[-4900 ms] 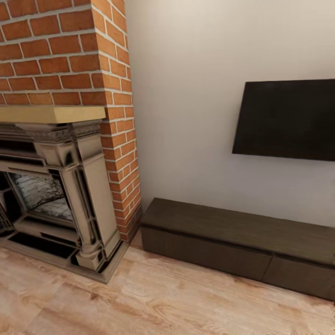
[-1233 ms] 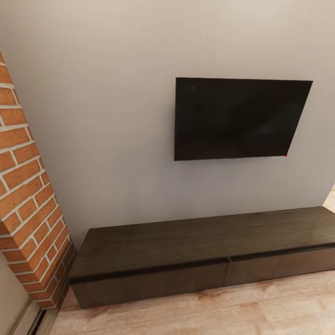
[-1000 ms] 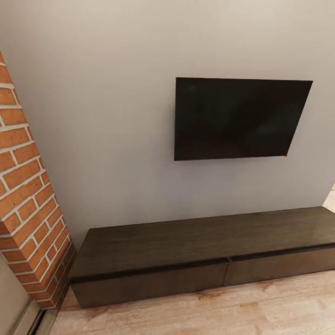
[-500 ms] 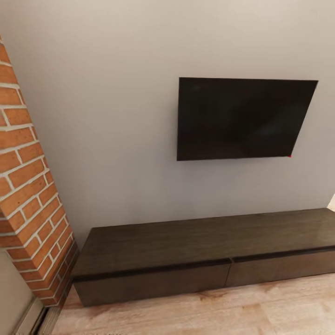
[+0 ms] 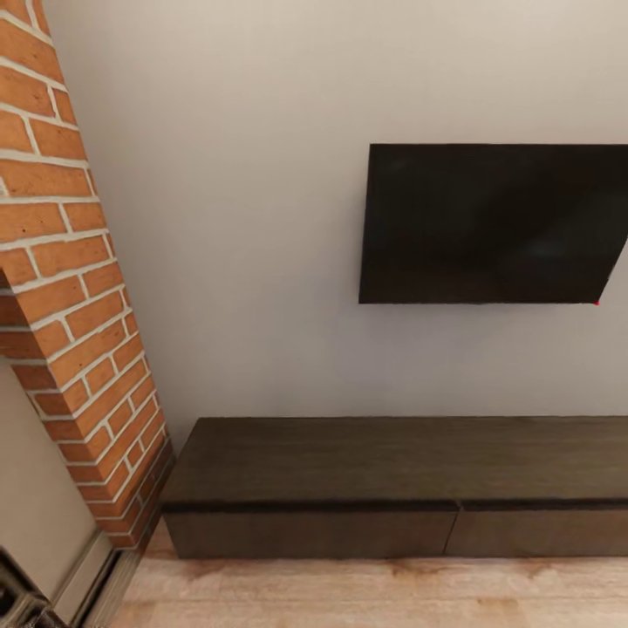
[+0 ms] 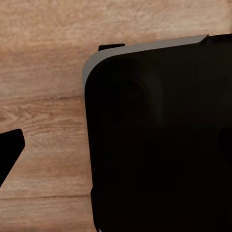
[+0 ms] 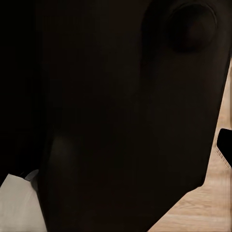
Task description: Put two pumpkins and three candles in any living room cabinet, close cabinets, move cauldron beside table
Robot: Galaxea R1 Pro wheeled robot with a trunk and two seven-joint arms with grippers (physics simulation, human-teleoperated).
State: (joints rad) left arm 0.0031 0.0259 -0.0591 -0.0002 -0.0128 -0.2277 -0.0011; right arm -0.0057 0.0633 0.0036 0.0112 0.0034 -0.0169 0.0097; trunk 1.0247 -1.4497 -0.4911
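Head view: closed cabinet (image 5: 349, 515) (wood floor (image 5: 392, 593)) below television (image 5: 488, 222).

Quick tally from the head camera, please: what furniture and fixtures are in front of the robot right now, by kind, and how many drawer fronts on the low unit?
Cabinet: 1, dark brown, low, against the wall
Drawer fronts in view on it: 2, left and right, both shut
Wall screen: 1, black
Brick fireplace column: 1
Total: 3 items, plus 2 drawer fronts
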